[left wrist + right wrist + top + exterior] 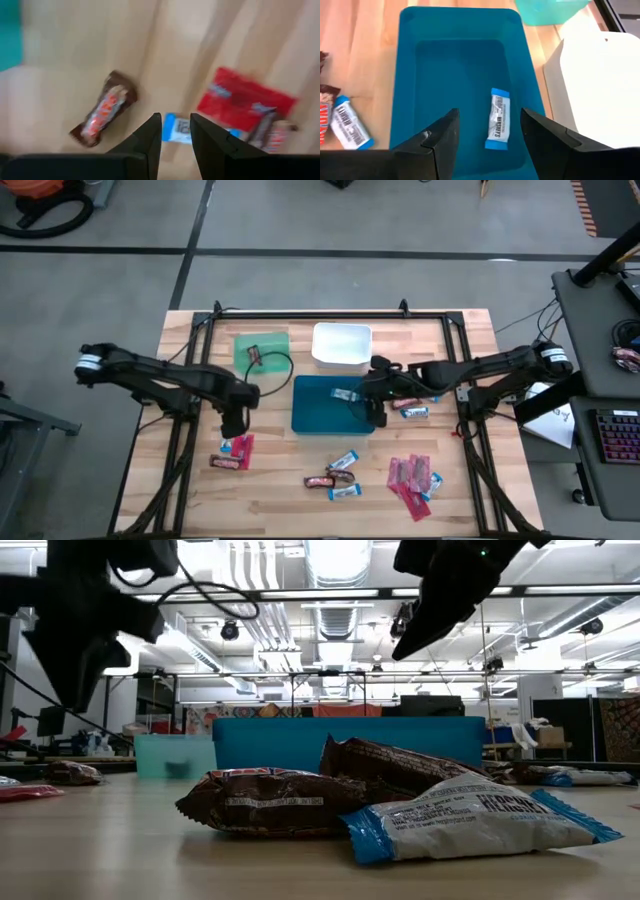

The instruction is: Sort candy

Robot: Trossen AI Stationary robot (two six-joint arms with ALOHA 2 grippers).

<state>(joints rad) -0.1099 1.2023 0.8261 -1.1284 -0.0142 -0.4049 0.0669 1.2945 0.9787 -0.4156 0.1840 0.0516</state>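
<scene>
My right gripper [487, 137] hangs over the blue tray [310, 416] with its fingers spread wide and nothing between them. One blue-and-white bar [498, 119] lies flat on the tray floor, directly beyond my open fingertips. Just beside that tray stand the white tray [341, 345] and the green tray [262, 348]; a dark brown bar [256, 355] rests in the green one.

My left gripper [176, 130] hovers above the bare wood near the table's front left, its two fingers close together with a narrow gap and holding nothing. Below it I see a brown bar [103, 114] lying at a slant, a small blue-and-white candy [176, 129] partly hidden behind my fingertips, and a flat red packet [245, 100] with another brown bar [269, 134] overlapping its edge.

More candy is scattered along the front of the wooden table [180, 480]: a mixed cluster of brown and blue-and-white bars [336, 475] near the middle, a pile of red packets [412, 478] to its right, and a few candies [410, 407] just beside the blue tray, under my right arm.
</scene>
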